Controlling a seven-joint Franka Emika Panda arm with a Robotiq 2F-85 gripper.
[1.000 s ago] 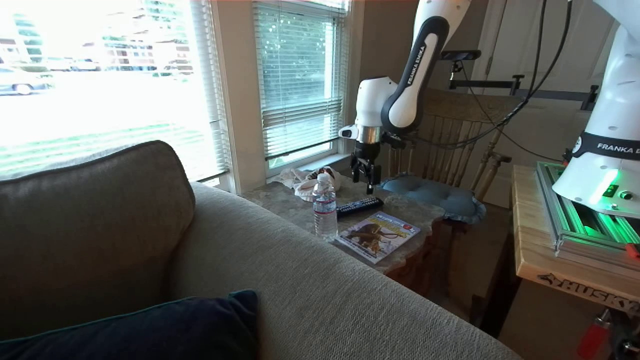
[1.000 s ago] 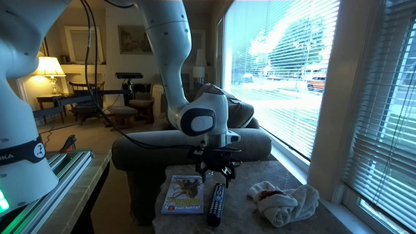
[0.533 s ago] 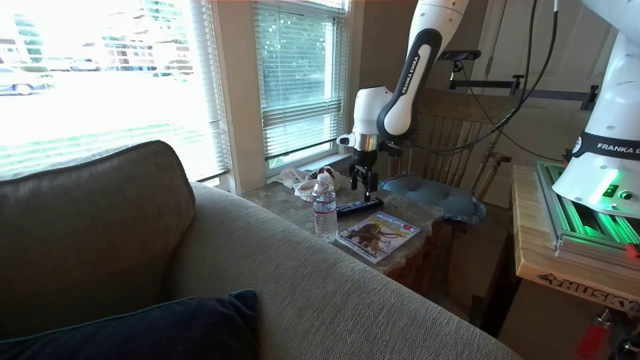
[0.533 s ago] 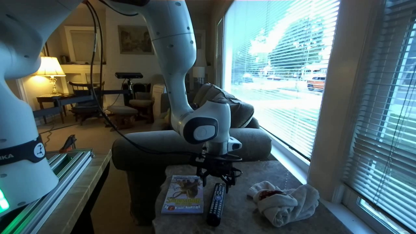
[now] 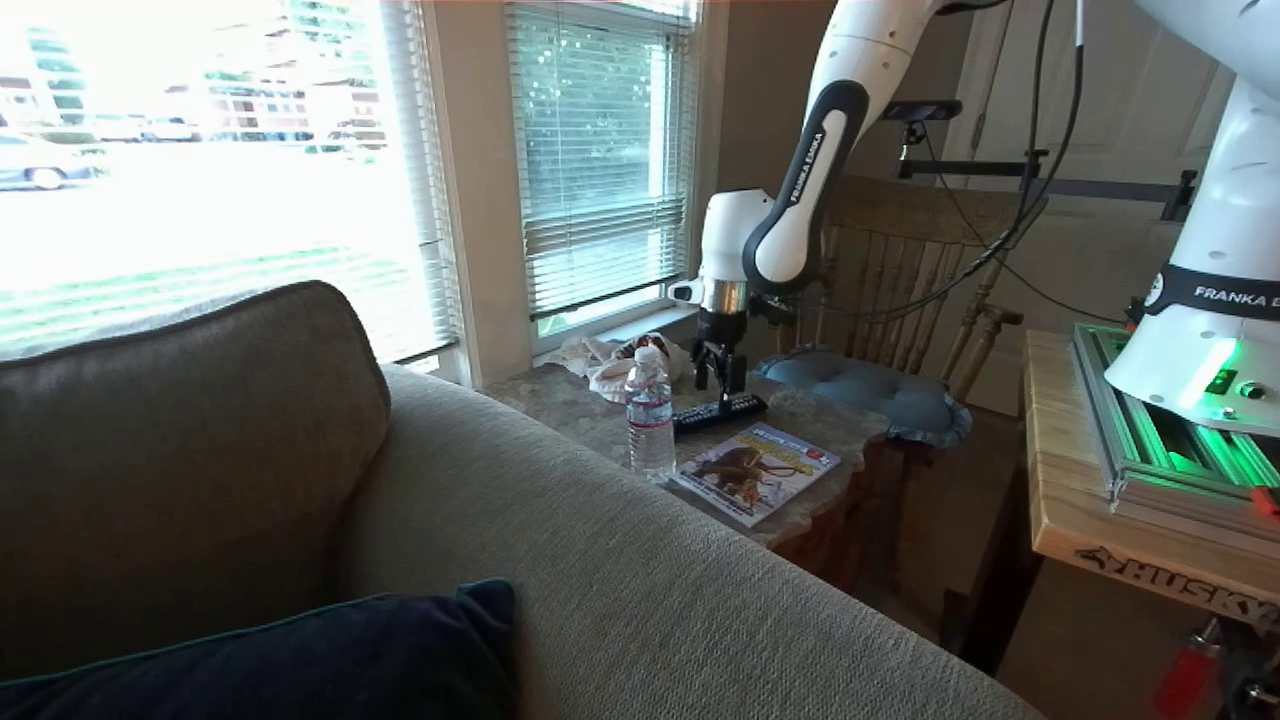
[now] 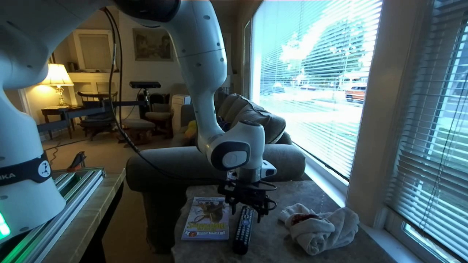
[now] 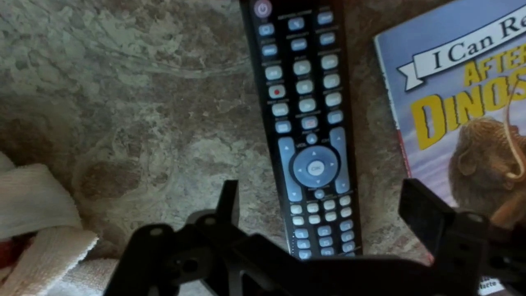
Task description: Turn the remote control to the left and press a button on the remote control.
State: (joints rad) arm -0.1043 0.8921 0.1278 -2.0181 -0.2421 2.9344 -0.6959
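Note:
The remote control [image 7: 304, 102], long and black with pale blue and white buttons, lies flat on the stone-topped table [image 6: 274, 241]. In the wrist view it runs up the middle, tilted slightly, its lower end hidden by the gripper body. My gripper [image 7: 322, 195] is open and pointing down, one finger [image 7: 230, 201] to either side of the remote, with stone showing between each finger and its edges. Both exterior views show the gripper [image 6: 246, 216] low over the remote control [image 5: 705, 414]; whether any fingertip touches the table, I cannot tell.
Close beside the remote lies a flat dinosaur magazine [image 6: 206, 219]. A crumpled white towel [image 6: 318, 230] lies on its other side, towards the window. A clear water bottle [image 5: 650, 425] stands near the remote's far end, by the sofa arm [image 5: 560, 520].
My gripper has come down towards the remote control and shifted slightly towards the window side, staying open. The remote, magazine, bottle and towel have not moved.

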